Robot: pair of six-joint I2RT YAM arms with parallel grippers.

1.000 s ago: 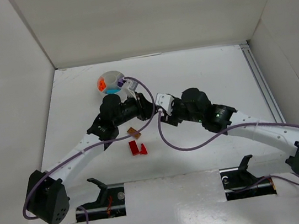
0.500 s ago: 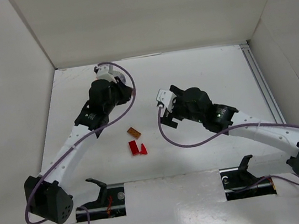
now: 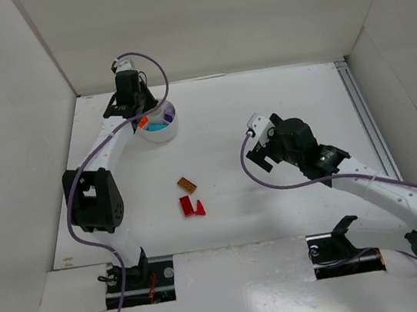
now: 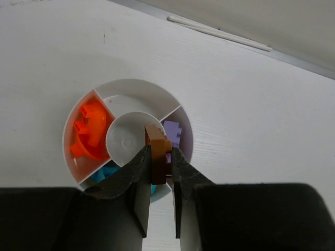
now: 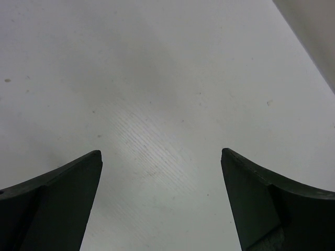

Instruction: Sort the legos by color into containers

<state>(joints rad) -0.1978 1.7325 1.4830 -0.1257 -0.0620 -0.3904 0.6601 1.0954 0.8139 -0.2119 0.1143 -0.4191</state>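
Pinching the brown brick (image 4: 156, 142), your left fingers (image 4: 140, 170) grip its flat sides over the dish (image 4: 137, 93); it's light, stiff, probably slick. Right fingers (image 5: 57, 183) gape empty.

Most of the teal legos (image 4: 107, 171) hidden behind the left gripper's (image 4: 159, 151) fingers (image 4: 137, 180), near rim of the white dish (image 4: 137, 95) covered too, purple legos (image 4: 172, 130) partly behind the held brown brick (image 4: 156, 144), right gripper's (image 5: 161, 151) fingers (image 5: 57, 188) cut off by the bottom edge, red legos (image 3: 191, 206) too small to count from above
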